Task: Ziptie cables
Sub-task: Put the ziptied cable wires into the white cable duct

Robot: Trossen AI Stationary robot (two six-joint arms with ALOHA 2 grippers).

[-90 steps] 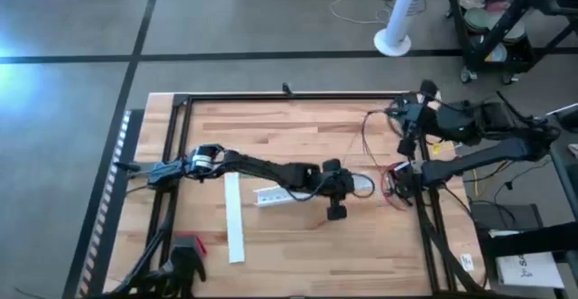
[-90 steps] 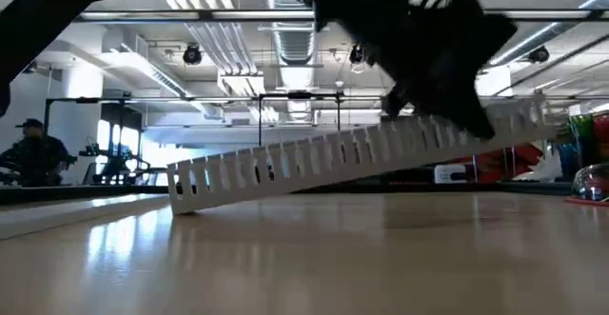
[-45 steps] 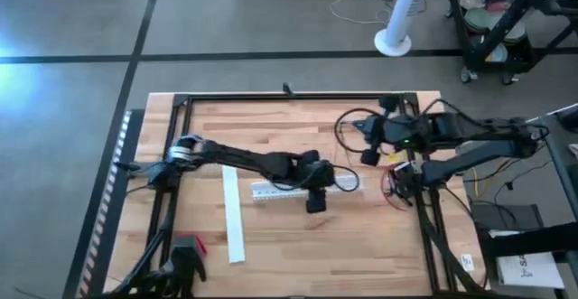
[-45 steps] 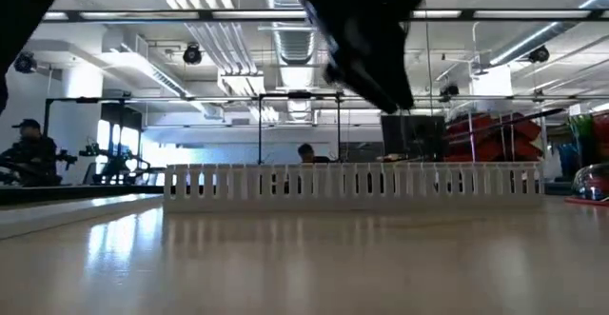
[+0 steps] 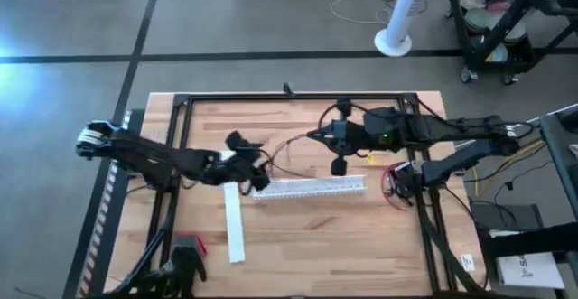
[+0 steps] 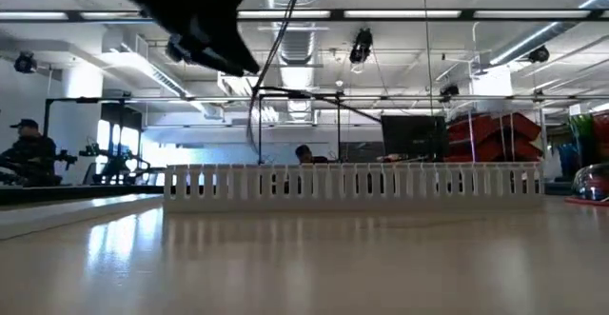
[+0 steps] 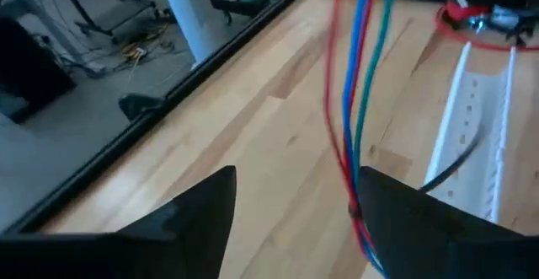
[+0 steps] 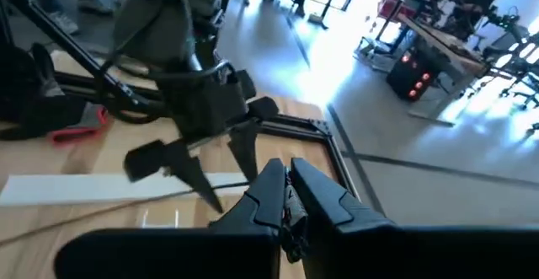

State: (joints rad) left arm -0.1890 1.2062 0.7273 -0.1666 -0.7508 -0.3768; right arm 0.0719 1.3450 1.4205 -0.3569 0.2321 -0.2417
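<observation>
My right gripper has its two dark fingers pressed together on one end of the thin bundle of red, blue, green and dark wires — a firm pinch, seen from my right wrist. That bundle hangs in the air above the middle of the pale wooden table, sagging from the right gripper toward my left gripper, which sits at the near end of the white slotted plastic cable duct lying flat on the boards. In my left wrist view the coloured strands run straight between my spread left fingers without being clamped; those fingers stand wide apart, one on each side. I judge these wires light and limp: they will droop, twist and slide apart unless both ends are held, so the left should close on the bundle near its free end, across all strands at once, keeping them taut. A long white flat strip lies beside the duct — untouched. Farther off, across the room, a seated person shows in the low view.
</observation>
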